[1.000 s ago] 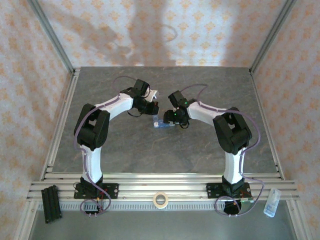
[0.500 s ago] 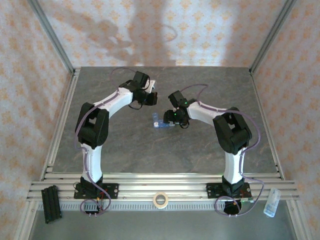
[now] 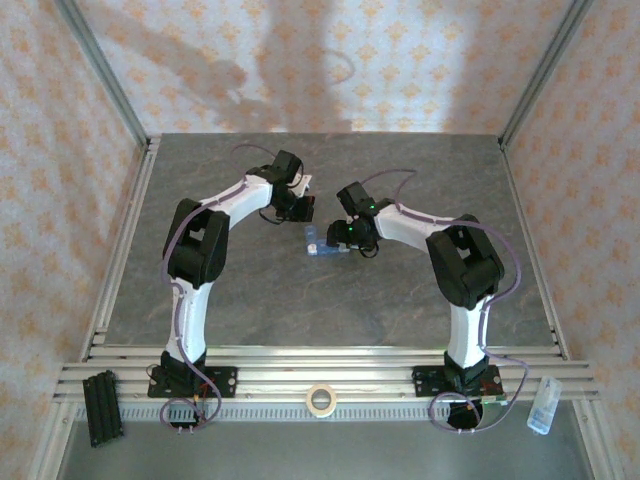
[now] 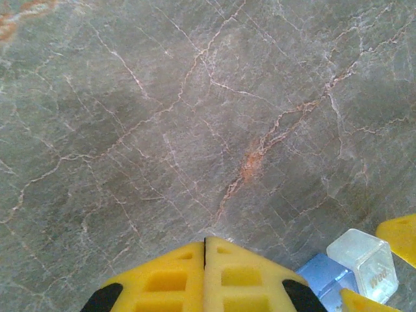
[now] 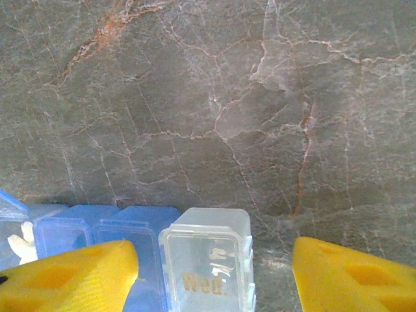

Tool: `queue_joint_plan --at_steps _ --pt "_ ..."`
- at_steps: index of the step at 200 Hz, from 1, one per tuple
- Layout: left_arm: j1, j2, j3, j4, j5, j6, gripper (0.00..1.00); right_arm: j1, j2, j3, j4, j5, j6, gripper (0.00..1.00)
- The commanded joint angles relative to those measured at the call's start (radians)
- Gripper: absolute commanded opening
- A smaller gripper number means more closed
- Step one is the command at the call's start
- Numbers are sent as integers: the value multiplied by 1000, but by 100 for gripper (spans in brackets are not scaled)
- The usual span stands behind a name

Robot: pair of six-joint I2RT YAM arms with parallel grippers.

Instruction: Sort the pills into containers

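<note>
The containers point(image 3: 318, 243) are a short strip of joined blue boxes point(image 5: 117, 231) with a clear end box point(image 5: 208, 260) marked "Wed". They lie on the grey stone table point(image 3: 400, 290). My right gripper point(image 5: 214, 250) is open and straddles the clear end, its left finger point(image 5: 71, 273) over the blue boxes and its right finger point(image 5: 354, 273) apart from the strip. A small white bit, perhaps one of the pills point(image 5: 18, 242), lies in the strip's leftmost box. My left gripper point(image 4: 205, 246) is shut and empty, just behind the containers point(image 4: 361, 263).
On the near rail sit a tape roll point(image 3: 320, 400), a black block point(image 3: 100, 407) and a clear plastic piece point(image 3: 541, 405). Frame posts and patterned walls close in the table.
The left arm drew its wrist back from the containers toward the far side, and its elbow shifted right. The right arm and the containers have not moved.
</note>
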Motion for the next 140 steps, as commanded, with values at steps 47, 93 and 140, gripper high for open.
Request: queue_joint_plan --at_steps 47,93,140 --pt "1 -65 -35 -32 80 1 0 -2 40 -51 -60 44 12 66" --pt "-10 -109 -64 -43 106 2 0 -2 40 -53 -59 44 16 66" --pt "-35 -152 -122 -42 121 4 0 -2 42 -57 -57 45 15 66"
